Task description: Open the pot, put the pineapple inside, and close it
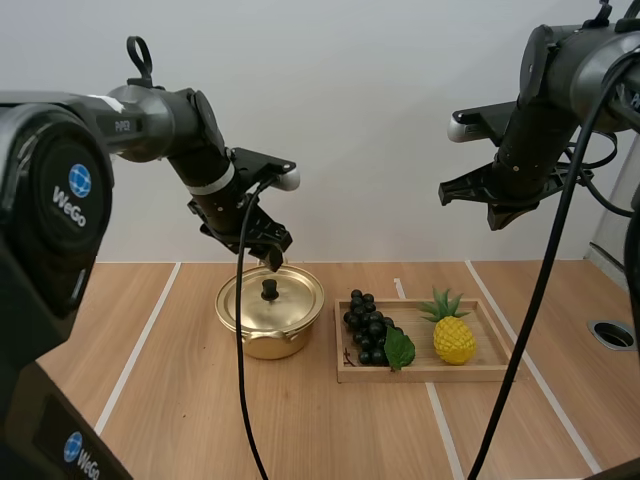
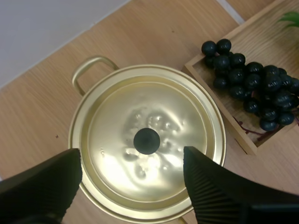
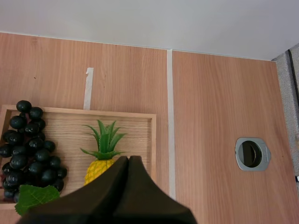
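1 pot (image 1: 262, 346) w/ lid (image 1: 290, 300), 1 pineapple (image 1: 454, 340)

A plain pale grey wall (image 1: 380, 120) stood behind a light brown wood-grain table (image 1: 200, 420) and met its far edge, under even light that cast only soft shadows. Narrow white tape lines (image 1: 140, 345) ran across the tabletop from near to far. A round silver metal cable port (image 1: 612, 333) sat flush in the wood near the right edge, beside a speckled grey strip (image 3: 293, 93).
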### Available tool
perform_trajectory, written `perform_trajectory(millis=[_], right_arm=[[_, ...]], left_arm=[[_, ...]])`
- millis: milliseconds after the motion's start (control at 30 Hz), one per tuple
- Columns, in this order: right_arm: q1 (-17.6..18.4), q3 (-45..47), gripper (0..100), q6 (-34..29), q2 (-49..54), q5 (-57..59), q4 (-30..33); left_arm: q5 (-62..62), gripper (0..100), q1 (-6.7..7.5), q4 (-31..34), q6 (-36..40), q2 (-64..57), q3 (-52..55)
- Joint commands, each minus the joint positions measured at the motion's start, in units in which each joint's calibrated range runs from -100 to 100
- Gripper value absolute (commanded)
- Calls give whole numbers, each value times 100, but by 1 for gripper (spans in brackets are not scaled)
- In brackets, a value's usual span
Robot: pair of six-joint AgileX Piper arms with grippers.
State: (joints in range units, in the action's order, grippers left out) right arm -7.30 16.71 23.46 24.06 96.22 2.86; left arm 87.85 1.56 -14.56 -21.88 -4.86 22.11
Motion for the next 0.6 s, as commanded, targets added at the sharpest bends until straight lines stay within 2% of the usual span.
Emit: perform_trajectory(millis=[0,433,567], right_arm=[[-24,16,0,43,39,-48,44],[-24,14,0,155,39,-64,44],[-24,14,0,153,39,-194,33]], left_arm=[[252,100,25,-74,-70,186,25],[24,100,25,-170,-294,726,25],[-37,100,78,-192,-321,875,25]])
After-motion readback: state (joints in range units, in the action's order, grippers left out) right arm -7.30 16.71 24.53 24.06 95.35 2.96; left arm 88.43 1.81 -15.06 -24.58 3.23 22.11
